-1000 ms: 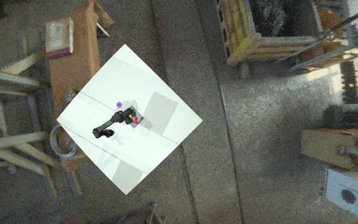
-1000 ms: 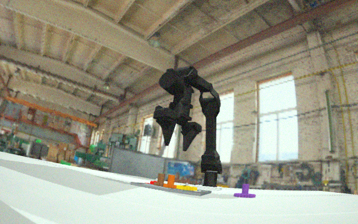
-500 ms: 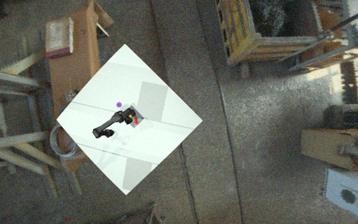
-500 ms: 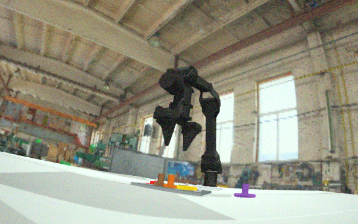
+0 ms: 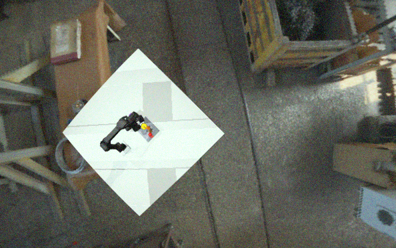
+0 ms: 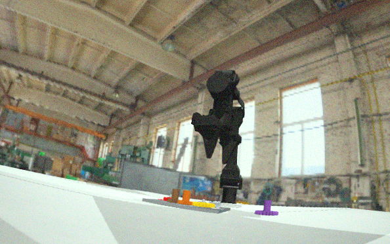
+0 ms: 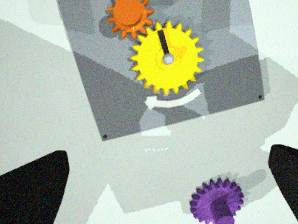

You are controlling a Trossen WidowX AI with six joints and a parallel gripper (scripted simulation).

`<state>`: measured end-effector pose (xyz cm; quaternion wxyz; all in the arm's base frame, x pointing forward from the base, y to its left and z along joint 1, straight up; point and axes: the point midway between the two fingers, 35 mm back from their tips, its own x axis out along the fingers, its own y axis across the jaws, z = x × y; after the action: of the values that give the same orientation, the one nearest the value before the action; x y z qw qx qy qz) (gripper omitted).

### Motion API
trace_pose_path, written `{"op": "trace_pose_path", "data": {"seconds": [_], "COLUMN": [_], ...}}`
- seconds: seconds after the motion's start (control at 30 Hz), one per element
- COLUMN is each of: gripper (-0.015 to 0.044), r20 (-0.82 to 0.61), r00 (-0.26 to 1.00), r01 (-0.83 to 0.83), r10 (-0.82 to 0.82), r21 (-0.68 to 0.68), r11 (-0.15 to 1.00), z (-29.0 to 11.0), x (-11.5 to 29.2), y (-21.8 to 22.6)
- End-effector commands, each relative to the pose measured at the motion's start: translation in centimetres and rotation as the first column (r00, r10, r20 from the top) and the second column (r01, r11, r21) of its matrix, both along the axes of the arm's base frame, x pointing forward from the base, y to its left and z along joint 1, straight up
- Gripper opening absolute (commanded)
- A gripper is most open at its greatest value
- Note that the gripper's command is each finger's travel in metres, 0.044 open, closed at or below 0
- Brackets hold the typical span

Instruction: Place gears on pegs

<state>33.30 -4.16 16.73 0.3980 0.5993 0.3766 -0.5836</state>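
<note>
My gripper (image 6: 216, 160) (image 7: 172, 159) is open and empty, high above the table. The grey board (image 6: 216, 210) (image 7: 112, 117) bears the yellow gear (image 5: 144, 125) (image 6: 204, 205) (image 7: 150, 65) with its black stripe. An orange gear (image 5: 148, 127) (image 6: 186, 197) (image 7: 129, 12) sits beside it, their teeth close together. A brown gear (image 5: 150, 131) (image 6: 175, 195) stands between the orange gear and the red gear (image 5: 151, 135) (image 6: 166, 199). A purple gear (image 6: 266, 212) (image 7: 204, 201) lies flat on the table off the board, low in the wrist view between the spread fingers; the arm mostly hides it in the top view.
The white arrow (image 7: 175, 103) curves beside the yellow gear on the board. The arm (image 5: 115, 135) reaches from its base toward the board's near side. The wrist view cuts off the board's far part, with the brown and red gears.
</note>
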Motion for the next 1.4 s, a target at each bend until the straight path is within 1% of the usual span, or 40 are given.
{"op": "trace_pose_path", "data": {"seconds": [0.0, 0.2, 0.4, 0.5, 1.37], "gripper": [0.0440, 0.0440, 0.0440, 0.0440, 0.0440], "r20": [0.015, 0.008, -0.007, -0.014, -0.015], "r00": [1.000, 1.000, 0.999, 0.999, 0.998], "r01": [-0.027, 0.003, 0.039, 0.052, 0.053], "r10": [0.027, -0.003, -0.039, -0.052, -0.053], "r21": [-0.002, 0.018, 0.034, 0.038, 0.038], "r11": [1.000, 1.000, 0.999, 0.998, 0.998], "z": [0.9, 1.8, 2.8, 3.2, 3.2], "x": [-0.3, -2.4, -7.1, -9.4, -9.6], "y": [5.3, 13.7, 21.7, 24.2, 24.4]}}
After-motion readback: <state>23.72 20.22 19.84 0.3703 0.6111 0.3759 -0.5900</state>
